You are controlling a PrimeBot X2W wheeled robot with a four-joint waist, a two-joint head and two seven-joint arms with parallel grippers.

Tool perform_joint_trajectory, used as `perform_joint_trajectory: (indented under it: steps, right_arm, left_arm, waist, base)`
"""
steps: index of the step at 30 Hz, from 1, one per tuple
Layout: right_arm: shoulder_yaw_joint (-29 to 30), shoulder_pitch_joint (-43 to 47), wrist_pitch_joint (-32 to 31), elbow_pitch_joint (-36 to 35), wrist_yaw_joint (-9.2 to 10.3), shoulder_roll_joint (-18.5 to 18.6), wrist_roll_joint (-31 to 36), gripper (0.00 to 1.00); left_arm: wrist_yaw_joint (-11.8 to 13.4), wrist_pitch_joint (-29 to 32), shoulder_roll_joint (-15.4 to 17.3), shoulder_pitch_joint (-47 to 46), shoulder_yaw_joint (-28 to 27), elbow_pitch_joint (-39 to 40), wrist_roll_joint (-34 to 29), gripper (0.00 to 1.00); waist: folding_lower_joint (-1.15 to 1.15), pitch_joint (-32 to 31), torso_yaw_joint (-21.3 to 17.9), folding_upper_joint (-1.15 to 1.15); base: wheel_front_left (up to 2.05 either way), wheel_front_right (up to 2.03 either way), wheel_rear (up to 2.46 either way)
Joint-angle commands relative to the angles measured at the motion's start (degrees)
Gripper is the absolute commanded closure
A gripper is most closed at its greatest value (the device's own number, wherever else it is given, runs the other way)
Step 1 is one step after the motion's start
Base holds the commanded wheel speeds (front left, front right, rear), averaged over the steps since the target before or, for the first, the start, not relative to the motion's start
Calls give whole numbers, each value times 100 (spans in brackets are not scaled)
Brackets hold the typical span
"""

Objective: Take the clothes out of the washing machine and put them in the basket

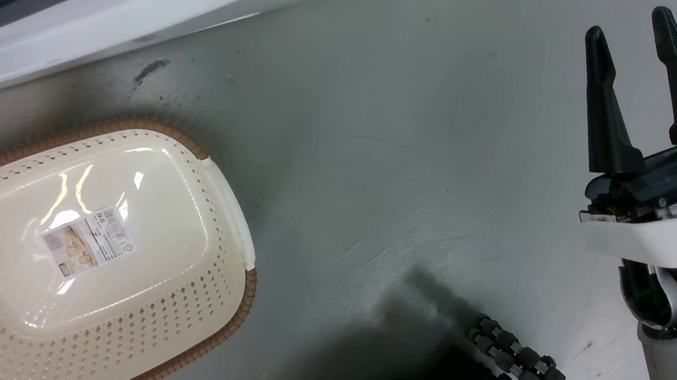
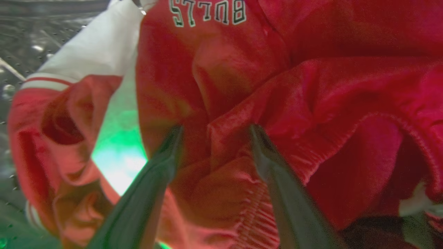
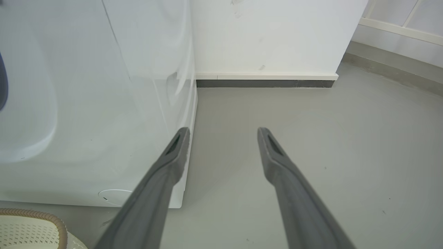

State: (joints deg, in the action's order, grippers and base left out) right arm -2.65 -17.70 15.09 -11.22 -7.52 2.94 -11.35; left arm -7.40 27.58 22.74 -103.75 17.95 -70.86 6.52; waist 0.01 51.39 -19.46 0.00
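1. Biggest risk: a shallow pinch. The left claw (image 2: 216,128) had its fingers spread, clamped on nothing, tips just touching the clothes (image 2: 311,86). If it closed on that surface ridge only, I judged the slick fabric would slide out during the pull.
2. 2nd risk: the garments were bunched together. Tugging one could drag a second partway and drop it on the floor (image 1: 402,146), short of the basket (image 1: 158,313).
3. 3rd risk: the white sleeve (image 2: 100,52) hung loose toward the drum (image 2: 31,34). A trailing end like that could catch on the way out, imo.
4. 4th: the head cam was aimed down at floor & basket, so grip depth had to be read from the left wrist cam, and that cam was v. close and blurry.
5. Clothes vs claw: the pile sat inside the drum, directly ahead of the left fingers, with a raised red fold between the two tips. The white lettering (image 2: 207,12) lay beyond the tips, the sleeve off to the upper left of that view.
6. The basket was empty, on the floor near the washing machine (image 1: 81,28), on the robot's left.
7. The right claw (image 1: 628,25) was apart too, holding nothing, over bare floor, well apart from the basket.
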Motion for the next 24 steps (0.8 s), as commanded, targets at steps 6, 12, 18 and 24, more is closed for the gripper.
perform_joint_trajectory:
  steps: [6, 12, 18, 24]
  right_arm:
    - [-13, -128, 12, -39, 6, -11, -133, 0]
    - [-3, -172, 12, -51, 5, -11, -208, 0]
    - [27, -206, 12, -42, 5, -10, -249, 0]
    - [19, -254, 12, -18, 5, -11, -250, 0]
  left_arm:
    - [1, 274, 149, -200, 236, -18, 220, 0]
    - [0, 369, 220, -154, 415, -34, 373, 0]
    - [-5, 482, 212, -41, 649, 23, 607, 100]
    - [-1, 337, 317, -1, 867, 207, 882, 100]
  waist:
    - [-1, 167, -57, 0]
    - [-1, 276, -77, 0]
    - [-1, 307, -64, 0]
    - [-1, 305, -48, 0]
  base:
    - [0, 0, 0]
    - [0, 0, 0]
    - [0, 0, 0]
    - [0, 0, 0]
